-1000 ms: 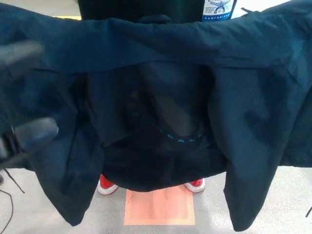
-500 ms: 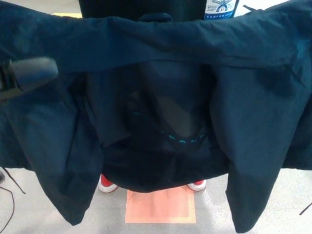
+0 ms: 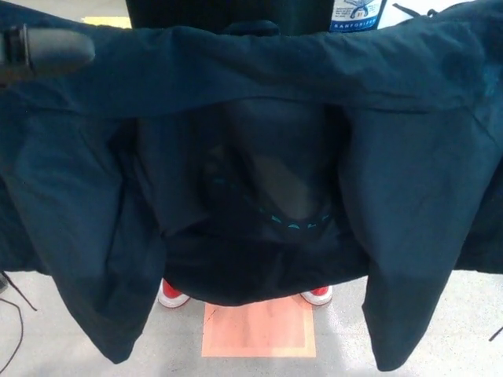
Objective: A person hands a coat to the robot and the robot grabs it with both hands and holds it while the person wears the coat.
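We found the coat (image 3: 259, 157) spread wide across the head view, lining towards us, its collar edge running along the top and both front panels hanging down at left and right. Of the left hand (image 3: 43, 51) only one blurred black finger showed at the upper left, lying against the coat's top edge; we could not tell whether it gripped the cloth or merely touched it. The right hand was out of view, presumably behind or beyond the coat at the right. The person stood just behind the coat: red shoes (image 3: 174, 295) showed below its hem, beside an orange floor patch (image 3: 259, 334), and a dark torso with a white label (image 3: 357, 13) showed above the collar. We judged the task to be near its start: the coat was up and opened for wearing, but no arm could be seen in either sleeve, so the putting-on appeared to remain. As to containers, none was in view; the coat's open inside held nothing that we could make out, though the lining was dark and its folds hid much.
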Motion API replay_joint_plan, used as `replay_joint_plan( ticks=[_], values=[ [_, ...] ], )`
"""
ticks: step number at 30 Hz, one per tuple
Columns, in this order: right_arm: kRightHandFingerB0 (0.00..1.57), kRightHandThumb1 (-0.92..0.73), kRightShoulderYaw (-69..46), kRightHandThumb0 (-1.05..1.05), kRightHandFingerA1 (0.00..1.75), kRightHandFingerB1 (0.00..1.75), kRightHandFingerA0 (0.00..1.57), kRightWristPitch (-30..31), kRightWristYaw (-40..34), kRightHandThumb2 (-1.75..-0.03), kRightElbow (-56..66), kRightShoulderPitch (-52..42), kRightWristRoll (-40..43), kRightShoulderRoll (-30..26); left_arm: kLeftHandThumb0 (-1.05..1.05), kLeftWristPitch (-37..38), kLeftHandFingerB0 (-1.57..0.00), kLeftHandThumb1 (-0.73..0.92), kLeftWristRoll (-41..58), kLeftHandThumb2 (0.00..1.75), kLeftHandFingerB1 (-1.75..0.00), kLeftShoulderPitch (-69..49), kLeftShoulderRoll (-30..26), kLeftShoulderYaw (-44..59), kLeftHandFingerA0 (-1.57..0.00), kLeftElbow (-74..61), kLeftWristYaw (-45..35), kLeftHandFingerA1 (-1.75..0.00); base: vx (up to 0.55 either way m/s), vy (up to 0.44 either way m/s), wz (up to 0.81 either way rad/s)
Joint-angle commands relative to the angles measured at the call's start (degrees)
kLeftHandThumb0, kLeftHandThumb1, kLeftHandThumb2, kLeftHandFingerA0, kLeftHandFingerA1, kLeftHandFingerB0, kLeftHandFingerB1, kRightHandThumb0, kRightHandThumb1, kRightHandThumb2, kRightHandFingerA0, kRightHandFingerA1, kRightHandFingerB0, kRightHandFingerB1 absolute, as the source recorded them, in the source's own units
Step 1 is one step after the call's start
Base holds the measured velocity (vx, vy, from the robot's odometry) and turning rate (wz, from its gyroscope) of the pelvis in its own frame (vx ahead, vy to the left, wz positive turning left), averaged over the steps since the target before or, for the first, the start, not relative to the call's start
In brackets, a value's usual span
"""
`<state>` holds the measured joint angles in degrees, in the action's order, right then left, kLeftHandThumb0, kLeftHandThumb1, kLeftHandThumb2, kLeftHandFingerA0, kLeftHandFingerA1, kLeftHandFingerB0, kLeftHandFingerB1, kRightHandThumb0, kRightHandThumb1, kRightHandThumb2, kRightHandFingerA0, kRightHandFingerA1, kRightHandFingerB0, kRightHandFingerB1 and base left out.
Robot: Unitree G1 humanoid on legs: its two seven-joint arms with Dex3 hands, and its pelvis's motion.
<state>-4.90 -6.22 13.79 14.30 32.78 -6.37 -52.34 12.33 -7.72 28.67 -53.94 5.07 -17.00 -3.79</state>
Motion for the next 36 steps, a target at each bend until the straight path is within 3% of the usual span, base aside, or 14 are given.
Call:
replay_joint_plan(
  ticks=[1, 3, 4, 6, 8, 11, 12, 14, 15, 16, 17, 19, 24, 36],
  values=[
    [0.03, -0.62, 15.8, -0.85, 0.44, 0.18, 0.15, 10.0, 26.0, -0.96, -12.1, 17.1, -5.1, -2.8, -0.81, -18.4, -0.1, 0.53, 4.4, 0.89, -0.2, 17.8, -4.6, -13.0, -0.07, 13.7, -33.4, -0.4, 0.0, 0.0, 0.0],
    [0.02, -0.61, 17.9, -0.84, 0.44, 0.16, 0.14, 9.9, 28.0, -0.96, -12.6, 18.0, -6.2, -2.7, -0.81, -18.9, -0.05, 0.63, 3.7, 0.59, -0.23, 19.0, -4.7, -14.2, -0.12, 14.5, -35.1, -0.29, 0.0, 0.0, 0.0],
    [0.0, -0.76, 18.6, -0.84, 0.33, 0.19, 0.22, 9.8, 28.5, -0.63, -12.7, 18.3, -6.3, -2.6, -0.79, -19.0, -0.07, 0.51, 3.6, 0.9, -0.2, 19.5, -4.7, -14.6, -0.03, 14.7, -35.8, -0.38, 0.0, 0.0, 0.0],
    [0.01, -0.6, 19.9, -0.84, 0.47, 0.17, 0.19, 9.5, 29.6, -0.96, -13.2, 18.6, -6.1, -2.3, -0.8, -18.9, -0.05, 0.5, 3.0, 0.91, -0.21, 19.8, -4.8, -15.5, -0.04, 15.2, -36.9, -0.4, 0.0, 0.0, 0.0],
    [0.0, -0.76, 21.6, -0.86, 0.35, 0.2, 0.29, 8.8, 31.0, -0.65, -13.8, 18.7, -6.2, -1.7, -0.87, -18.9, -0.04, 0.53, 1.9, 0.86, -0.22, 19.8, -5.1, -16.6, -0.09, 15.1, -38.0, -0.39, 0.0, 0.0, 0.0],
    [0.01, -0.65, 23.9, -0.94, 0.47, 0.11, 0.23, 9.5, 32.0, -1.0, -13.2, 18.9, -7.3, -1.1, -0.79, -17.7, -0.03, 0.5, 0.1, 0.89, -0.24, 19.4, -5.1, -17.8, -0.1, 15.2, -38.2, -0.43, 0.0, 0.0, 0.0],
    [0.0, -0.77, 24.4, -0.87, 0.37, 0.21, 0.35, 9.1, 32.1, -0.63, -13.3, 19.0, -7.4, -0.8, -0.77, -17.5, -0.06, 0.49, -0.1, 0.89, -0.24, 19.3, -5.1, -18.1, -0.04, 15.2, -38.4, -0.39, 0.0, 0.0, 0.0],
    [0.0, -0.77, 25.6, -0.87, 0.36, 0.2, 0.31, 9.4, 33.0, -0.63, -13.2, 19.4, -7.5, -0.4, -0.78, -18.7, -0.05, 0.48, -0.5, 0.88, -0.22, 19.4, -5.1, -19.0, -0.04, 15.1, -39.4, -0.34, 0.0, 0.0, 0.0],
    [0.02, -0.61, 26.3, -0.86, 0.45, 0.16, 0.18, 10.0, 33.8, -0.97, -12.9, 19.7, -7.6, -0.3, -0.8, -18.6, -0.08, 0.5, -1.3, 0.88, -0.22, 19.3, -5.2, -19.6, -0.03, 15.1, -39.8, -0.35, 0.0, 0.0, 0.0],
    [0.0, -0.76, 27.0, -0.9, 0.31, 0.18, 0.19, 10.9, 34.8, -0.64, -12.8, 20.1, -7.2, -0.2, -0.8, -18.3, -0.08, 0.5, -2.1, 0.89, -0.21, 19.4, -5.2, -20.3, -0.02, 15.2, -40.2, -0.36, 0.0, 0.0, 0.0],
    [0.0, -0.58, 27.5, -0.84, 0.43, 0.15, 0.08, 11.6, 35.5, -1.01, -12.7, 20.4, -7.1, -0.2, -0.83, -17.9, -0.05, 0.6, -2.5, 0.59, -0.24, 19.5, -5.2, -20.7, -0.11, 15.3, -40.5, -0.29, 0.0, 0.0, 0.0],
    [0.06, -0.61, 28.7, -0.89, 0.31, 0.11, 0.07, 14.1, 38.0, -0.99, -12.1, 21.6, -6.6, -0.2, -0.78, -17.4, -0.06, 0.49, -2.7, 0.88, -0.2, 19.3, -5.4, -21.4, -0.04, 15.3, -41.2, -0.34, 0.0, 0.0, 0.0],
    [0.07, -0.58, 30.6, -0.87, 0.27, 0.11, 0.07, 16.1, 41.3, -0.96, -12.4, 24.0, -5.3, 0.3, -0.8, -17.0, -0.05, 0.6, -3.2, 0.6, -0.23, 18.4, -6.0, -22.1, -0.14, 14.5, -41.9, -0.3, 0.0, 0.0, 0.0],
    [0.03, -0.55, 34.4, -0.82, 0.24, 0.12, 0.03, 18.7, 45.4, -0.94, -13.0, 27.4, -7.6, 1.5, -0.87, -18.1, -0.07, 0.53, -4.5, 0.7, -0.2, 16.7, -4.5, -22.8, -0.15, 14.1, -42.6, -0.35, 0.0, 0.0, 0.0]
  ],
)
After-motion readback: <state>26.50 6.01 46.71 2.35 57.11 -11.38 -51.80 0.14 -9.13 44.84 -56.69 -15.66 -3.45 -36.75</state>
